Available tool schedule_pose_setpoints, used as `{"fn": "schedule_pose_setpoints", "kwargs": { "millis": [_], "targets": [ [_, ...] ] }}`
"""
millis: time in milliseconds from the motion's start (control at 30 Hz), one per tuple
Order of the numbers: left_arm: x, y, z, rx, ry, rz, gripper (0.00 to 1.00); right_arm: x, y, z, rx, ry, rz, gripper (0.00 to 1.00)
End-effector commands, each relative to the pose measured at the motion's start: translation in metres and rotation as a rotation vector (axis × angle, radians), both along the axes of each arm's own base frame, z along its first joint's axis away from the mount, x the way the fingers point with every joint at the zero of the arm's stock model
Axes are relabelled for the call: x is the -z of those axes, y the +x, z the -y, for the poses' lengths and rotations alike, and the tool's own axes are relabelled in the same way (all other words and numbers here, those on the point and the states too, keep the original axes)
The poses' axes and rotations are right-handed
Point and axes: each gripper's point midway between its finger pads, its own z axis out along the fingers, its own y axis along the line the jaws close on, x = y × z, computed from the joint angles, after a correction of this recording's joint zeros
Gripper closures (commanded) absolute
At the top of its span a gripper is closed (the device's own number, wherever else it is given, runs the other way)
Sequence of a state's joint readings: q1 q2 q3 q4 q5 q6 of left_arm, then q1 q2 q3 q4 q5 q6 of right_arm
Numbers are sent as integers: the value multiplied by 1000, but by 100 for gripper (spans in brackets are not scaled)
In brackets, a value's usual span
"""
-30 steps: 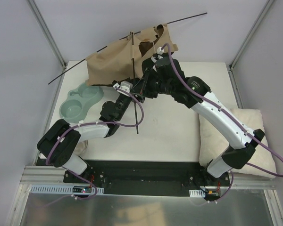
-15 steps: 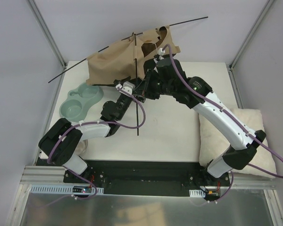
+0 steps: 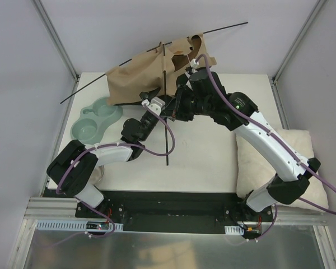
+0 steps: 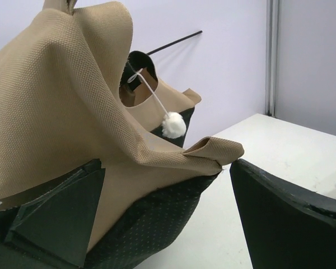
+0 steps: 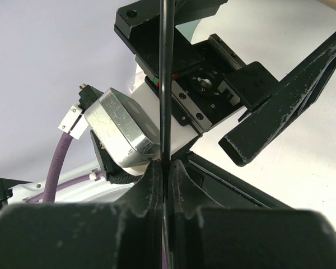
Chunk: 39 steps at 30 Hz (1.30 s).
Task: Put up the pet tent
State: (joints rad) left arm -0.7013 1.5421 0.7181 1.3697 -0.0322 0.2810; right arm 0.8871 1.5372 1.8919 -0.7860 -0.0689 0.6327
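The pet tent [image 3: 140, 73] is tan fabric, held up off the table's back left on two thin black poles. One pole [image 3: 167, 129] runs from the fabric down toward the table. My right gripper [image 3: 172, 110] is shut on that pole [image 5: 167, 84], which runs straight between its pads [image 5: 154, 179]. My left gripper [image 3: 159, 105] is open just beside it. In the left wrist view the tan fabric [image 4: 56, 112] and its black lining [image 4: 157, 224] lie between the open fingers [image 4: 291, 218], and the white pom-pom [image 4: 173, 124] hangs behind on a string.
A green double pet bowl [image 3: 95, 120] sits at the table's left. A fluffy cream cushion [image 3: 294, 162] lies at the right edge, under the right arm. The long crossing pole [image 3: 213, 32] sticks out past the fabric at both ends. Metal frame posts stand at the back corners.
The right gripper has carried the gripped pole a little to the right and toward the front. The tent fabric and the left gripper have shifted right with it.
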Motion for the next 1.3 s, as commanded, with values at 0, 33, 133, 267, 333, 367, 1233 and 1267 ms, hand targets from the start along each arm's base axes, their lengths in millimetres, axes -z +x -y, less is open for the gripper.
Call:
{"fn": "schedule_pose_setpoints", "kwargs": {
  "millis": [0,33,133,267,333,367,1233,1267],
  "targets": [
    [-15,-45,51,159,136,218,1,-63,22,-39,-6,255,148,100],
    [-15,-45,53,159,141,219,1,-66,22,-39,-8,260,151,100],
    [-11,-48,61,171,176,227,1,-65,23,-42,-13,263,144,100],
    [2,-57,74,216,220,219,1,-66,22,-44,-18,265,141,100],
    [6,-60,75,235,224,210,1,-66,22,-43,-19,264,143,100],
    [4,-63,76,247,219,213,1,-65,22,-44,-19,263,143,100],
    [-9,-53,20,56,65,-61,1,-61,11,-14,-217,266,240,100],
    [-10,-48,13,29,46,-102,1,-62,11,-12,-216,268,245,100]
  ]
}}
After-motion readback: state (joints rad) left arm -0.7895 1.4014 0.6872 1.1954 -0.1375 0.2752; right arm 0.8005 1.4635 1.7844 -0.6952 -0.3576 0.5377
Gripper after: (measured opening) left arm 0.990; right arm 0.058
